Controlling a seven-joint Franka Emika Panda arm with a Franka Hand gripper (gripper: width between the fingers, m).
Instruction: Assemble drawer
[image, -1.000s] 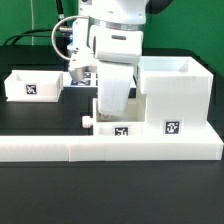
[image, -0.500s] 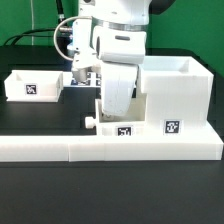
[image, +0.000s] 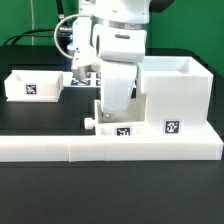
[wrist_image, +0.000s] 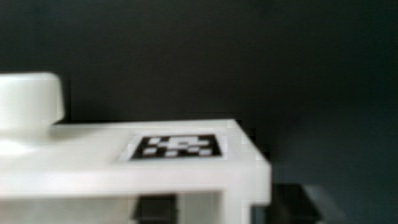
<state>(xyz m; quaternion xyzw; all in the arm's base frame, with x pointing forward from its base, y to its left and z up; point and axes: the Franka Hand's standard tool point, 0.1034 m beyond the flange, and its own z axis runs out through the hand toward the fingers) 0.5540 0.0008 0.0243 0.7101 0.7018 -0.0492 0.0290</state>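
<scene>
My pincer (image: 108, 110) hangs low over the knobbed tray (image: 119, 128), just beside the housing (image: 176, 92). I cannot tell how far open it is. Pushed in crooked, the tray could jam against the housing.

A robotics lab bench: black table (image: 40, 120), robot arm (image: 115, 40), tag-marked white tray (image: 30, 88)

Exterior view: low, frontal, mid-distance; faced across the low white wall (image: 110, 148) toward the arm (image: 115, 40). Wrist view: very near, blurred; looked down past the black surface (wrist_image: 267, 60). Shared: the small tagged tray (image: 110, 127).
</scene>
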